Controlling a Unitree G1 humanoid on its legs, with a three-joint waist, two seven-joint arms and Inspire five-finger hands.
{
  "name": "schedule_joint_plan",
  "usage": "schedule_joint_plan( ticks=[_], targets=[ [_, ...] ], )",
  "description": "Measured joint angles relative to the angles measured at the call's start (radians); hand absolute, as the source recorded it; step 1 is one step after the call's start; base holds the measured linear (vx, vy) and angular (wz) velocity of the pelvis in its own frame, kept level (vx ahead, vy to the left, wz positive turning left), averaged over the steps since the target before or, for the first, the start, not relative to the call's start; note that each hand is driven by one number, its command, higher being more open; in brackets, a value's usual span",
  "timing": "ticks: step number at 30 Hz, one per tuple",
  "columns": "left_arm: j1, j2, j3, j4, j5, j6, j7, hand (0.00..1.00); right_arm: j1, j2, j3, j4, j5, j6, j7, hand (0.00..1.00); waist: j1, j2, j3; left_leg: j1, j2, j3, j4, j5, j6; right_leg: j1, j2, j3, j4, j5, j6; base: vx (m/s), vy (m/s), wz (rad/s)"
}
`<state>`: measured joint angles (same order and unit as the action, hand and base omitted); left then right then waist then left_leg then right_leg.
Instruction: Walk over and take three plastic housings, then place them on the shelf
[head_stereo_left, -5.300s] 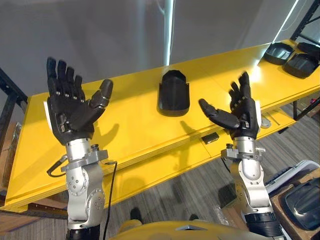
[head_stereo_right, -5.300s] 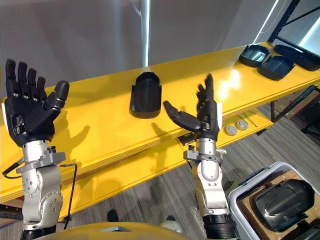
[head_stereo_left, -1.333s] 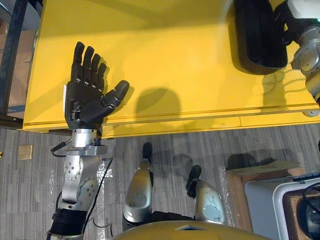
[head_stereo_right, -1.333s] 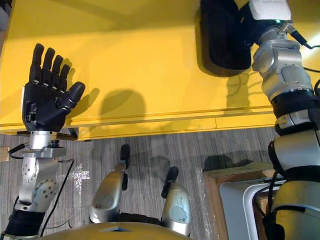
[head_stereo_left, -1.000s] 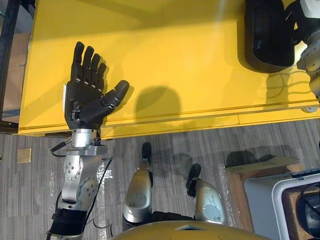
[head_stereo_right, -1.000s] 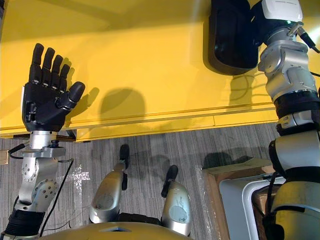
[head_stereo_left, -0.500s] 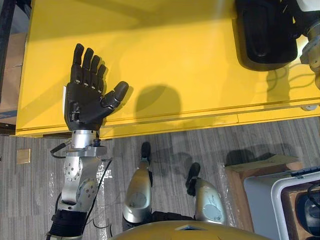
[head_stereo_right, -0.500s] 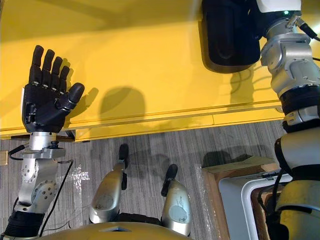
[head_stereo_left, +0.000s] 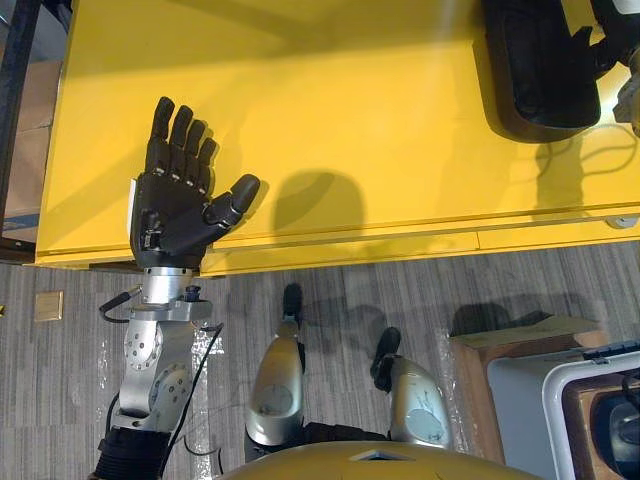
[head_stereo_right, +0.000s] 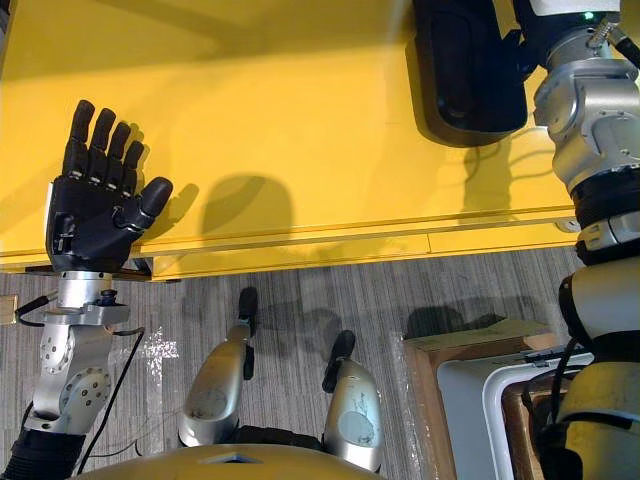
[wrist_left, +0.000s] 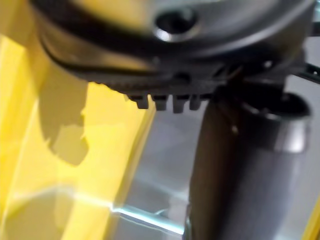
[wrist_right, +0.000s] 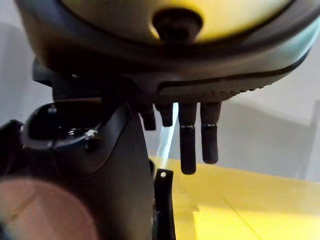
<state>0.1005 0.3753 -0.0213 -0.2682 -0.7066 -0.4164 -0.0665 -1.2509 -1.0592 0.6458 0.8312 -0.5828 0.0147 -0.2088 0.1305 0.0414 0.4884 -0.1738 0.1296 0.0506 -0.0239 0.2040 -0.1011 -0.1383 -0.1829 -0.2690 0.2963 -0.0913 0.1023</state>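
**Q.** Where does the housing lie relative to the two hands?

**A.** The black plastic housing (head_stereo_right: 465, 70) rests on the yellow counter (head_stereo_left: 350, 100), far to the robot's right. Its long axis runs away from the counter's front edge. The right hand (head_stereo_right: 528, 40) sits against the housing's right-hand long side. The left hand (head_stereo_left: 175, 215) is well apart, raised over the front edge toward the counter's other end.

**Q.** In what state are the hands?

**A.** The left hand is spread flat and holds nothing. In the right wrist view the right hand's fingers (wrist_right: 187, 145) hang straight and are not curled round anything.

**Q.** On what does the coming move turn?

**A.** Probably on the right hand, the nearer one, opening and leaving the housing on the counter.
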Motion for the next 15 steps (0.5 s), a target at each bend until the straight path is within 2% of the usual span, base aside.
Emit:
schedule_joint_plan(
  ticks=[5, 8, 11, 14, 15],
  targets=[
    [0.019, 0.0, -0.007, 0.0, -0.001, -0.02, -0.002, 1.0, 0.019, 0.0, -0.131, -0.016, 0.014, -0.008, -0.203, 1.0, -0.003, 0.001, 0.0, 0.001, 0.0, 0.005, 0.0, 0.0, 0.0, 0.001, 0.0, 0.001, -0.003, 0.0, 0.0, 0.0, 0.0, 0.0],
    [0.026, -0.001, -0.009, -0.001, -0.012, -0.02, -0.003, 1.0, 0.03, 0.0, -0.207, -0.041, 0.023, -0.022, -0.276, 1.0, -0.009, 0.001, -0.001, 0.003, 0.0, 0.008, 0.0, 0.0, 0.0, 0.002, 0.001, 0.003, -0.004, 0.001, 0.0, 0.0, 0.0, 0.0],
    [0.041, -0.021, -0.011, -0.022, -0.012, -0.02, -0.004, 1.0, 0.121, -0.01, -0.354, -0.165, 0.125, -0.059, -0.38, 1.0, -0.027, 0.004, -0.005, 0.011, -0.009, 0.007, 0.0, -0.001, 0.001, 0.02, 0.0, 0.0, -0.023, 0.007, 0.009, 0.0, 0.001, 0.02],
    [0.064, -0.047, -0.014, -0.058, -0.011, -0.02, -0.004, 1.0, 0.301, -0.01, -0.56, -0.354, 0.171, -0.087, -0.457, 1.0, -0.043, 0.016, -0.02, 0.018, -0.016, 0.012, 0.0, -0.007, 0.006, 0.038, -0.004, 0.002, -0.054, 0.022, 0.021, 0.0, 0.0, 0.0],
    [0.076, -0.065, -0.014, -0.067, -0.011, -0.021, -0.004, 1.0, 0.413, -0.005, -0.639, -0.438, 0.174, -0.092, -0.474, 1.0, -0.047, 0.019, -0.038, 0.019, -0.017, 0.018, -0.001, -0.01, 0.008, 0.044, -0.004, 0.004, -0.071, 0.03, 0.025, 0.04, 0.011, -0.09]
  ],
)
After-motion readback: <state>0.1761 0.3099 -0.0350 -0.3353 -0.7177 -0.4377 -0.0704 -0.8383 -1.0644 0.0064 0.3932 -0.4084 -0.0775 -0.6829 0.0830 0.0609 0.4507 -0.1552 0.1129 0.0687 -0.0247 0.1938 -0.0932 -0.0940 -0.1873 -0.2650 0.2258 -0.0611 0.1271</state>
